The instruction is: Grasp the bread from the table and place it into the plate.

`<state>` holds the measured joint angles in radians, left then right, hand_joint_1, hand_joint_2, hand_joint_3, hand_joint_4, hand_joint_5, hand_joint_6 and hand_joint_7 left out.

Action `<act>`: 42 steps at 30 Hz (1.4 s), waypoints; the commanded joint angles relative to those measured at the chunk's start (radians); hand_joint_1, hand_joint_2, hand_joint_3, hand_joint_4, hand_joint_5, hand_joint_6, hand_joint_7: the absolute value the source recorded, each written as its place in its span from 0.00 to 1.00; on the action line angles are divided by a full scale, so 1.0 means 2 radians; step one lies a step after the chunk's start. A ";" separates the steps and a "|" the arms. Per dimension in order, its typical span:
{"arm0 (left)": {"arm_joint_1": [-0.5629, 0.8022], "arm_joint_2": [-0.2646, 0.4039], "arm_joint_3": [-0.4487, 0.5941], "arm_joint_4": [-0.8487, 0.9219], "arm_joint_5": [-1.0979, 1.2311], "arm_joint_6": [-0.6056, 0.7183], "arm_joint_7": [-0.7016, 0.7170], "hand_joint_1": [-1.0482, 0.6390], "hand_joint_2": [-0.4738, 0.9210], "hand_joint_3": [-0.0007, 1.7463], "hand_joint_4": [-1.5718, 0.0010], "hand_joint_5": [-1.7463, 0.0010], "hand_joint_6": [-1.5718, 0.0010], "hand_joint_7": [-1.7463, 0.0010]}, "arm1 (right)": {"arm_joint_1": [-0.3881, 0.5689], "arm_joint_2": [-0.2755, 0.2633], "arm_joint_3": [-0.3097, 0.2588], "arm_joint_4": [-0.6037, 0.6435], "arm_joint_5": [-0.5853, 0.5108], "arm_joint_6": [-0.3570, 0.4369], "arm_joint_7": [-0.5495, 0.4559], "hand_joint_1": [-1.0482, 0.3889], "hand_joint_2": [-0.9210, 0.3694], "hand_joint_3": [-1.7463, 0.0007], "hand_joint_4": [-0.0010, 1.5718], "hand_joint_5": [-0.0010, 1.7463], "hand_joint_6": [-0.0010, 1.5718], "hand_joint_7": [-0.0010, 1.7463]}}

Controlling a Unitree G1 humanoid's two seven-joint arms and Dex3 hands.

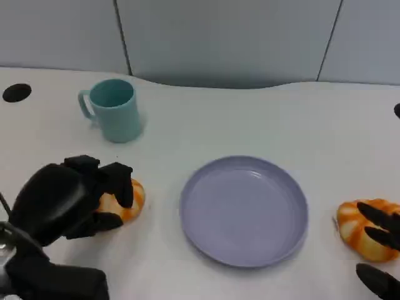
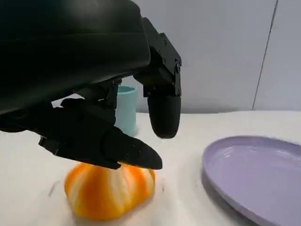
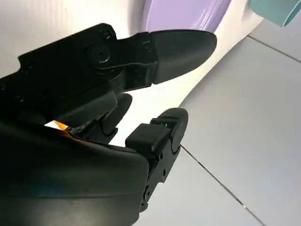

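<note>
Two orange-and-white striped breads lie on the white table. One bread (image 1: 129, 201) (image 2: 108, 190) sits left of the lavender plate (image 1: 244, 209) (image 2: 258, 174). My left hand (image 1: 69, 200) (image 2: 117, 117) hovers over it with fingers only slightly spread, and the lowest finger (image 2: 127, 153) lies just on its top. The other bread (image 1: 357, 232) sits right of the plate, partly under the fingers of my right hand (image 1: 381, 240) (image 3: 117, 108), which are apart. In the right wrist view a sliver of that bread (image 3: 59, 125) peeks out beneath the hand. The plate holds nothing.
A teal mug (image 1: 114, 110) (image 2: 126, 108) stands at the back left, behind the left bread. Its rim (image 3: 280, 9) and the plate's edge (image 3: 188, 14) appear in the right wrist view. A grey panelled wall runs behind the table. Black round holes (image 1: 17, 92) mark the tabletop's edges.
</note>
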<state>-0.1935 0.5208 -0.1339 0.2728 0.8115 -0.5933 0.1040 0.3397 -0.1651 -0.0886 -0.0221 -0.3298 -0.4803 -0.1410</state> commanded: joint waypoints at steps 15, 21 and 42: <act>-0.205 0.009 -0.150 0.131 0.036 0.147 -0.277 0.19 0.94 0.00 1.00 1.00 1.00 1.00 | -0.001 -0.007 -0.006 0.000 0.026 0.000 0.007 0.49 0.00 0.81 0.55 0.01 0.41 0.01; -0.275 -0.029 -0.203 0.283 0.050 0.147 -0.241 0.14 0.91 0.00 1.00 1.00 1.00 1.00 | -0.002 -0.012 -0.009 0.001 0.024 -0.002 0.009 0.50 0.00 0.81 0.52 0.00 0.41 0.00; -0.322 -0.116 -0.287 0.509 0.062 0.211 -0.002 0.32 1.00 0.08 0.81 0.95 0.87 0.97 | -0.008 -0.011 -0.019 0.022 0.046 -0.035 0.004 0.48 0.00 0.82 0.52 0.01 0.41 0.00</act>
<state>-0.8590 0.2984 -0.7102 1.2595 0.9468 -0.1983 0.0174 0.3275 -0.1749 -0.1043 0.0164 -0.2547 -0.5375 -0.1271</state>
